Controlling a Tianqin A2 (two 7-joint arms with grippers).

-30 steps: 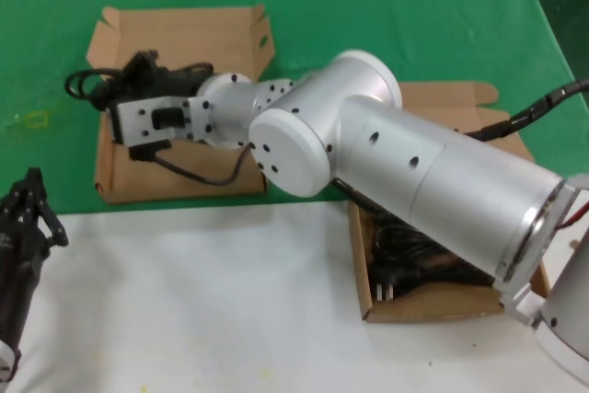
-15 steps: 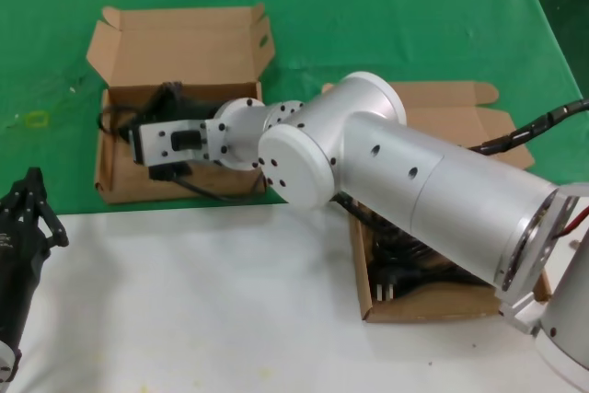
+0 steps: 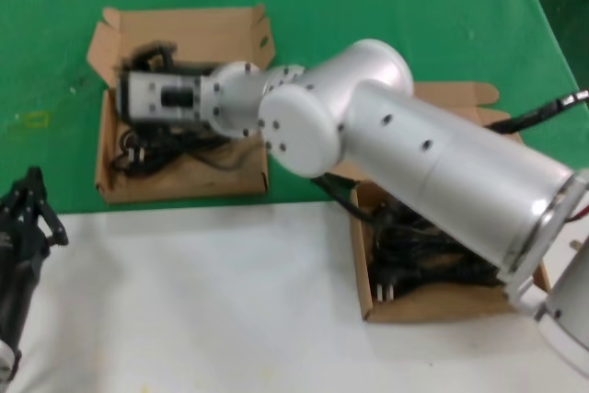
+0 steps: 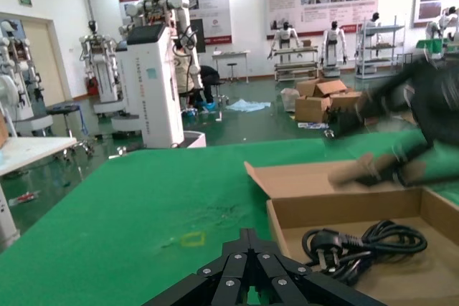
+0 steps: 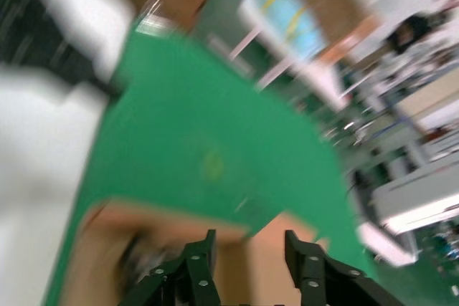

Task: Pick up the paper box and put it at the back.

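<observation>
Cardboard paper box (image 3: 175, 167), open-topped with a power cord (image 4: 362, 240) inside, sits far left on the green worktop (image 3: 386, 25). We judge it light but floppy-walled, so grip a side wall. Right claw (image 5: 247, 263), fingers apart, hovers above it; left claw (image 4: 247, 266), fingers together, is parked at the near-left edge.

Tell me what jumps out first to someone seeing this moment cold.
The big silver right arm dominates, slanting across the head view toward the far-left paper box on the green cloth, its right tool open above that box. A black power cable lies coiled inside it. The left tool waits at the near left edge over the white surface.
</observation>
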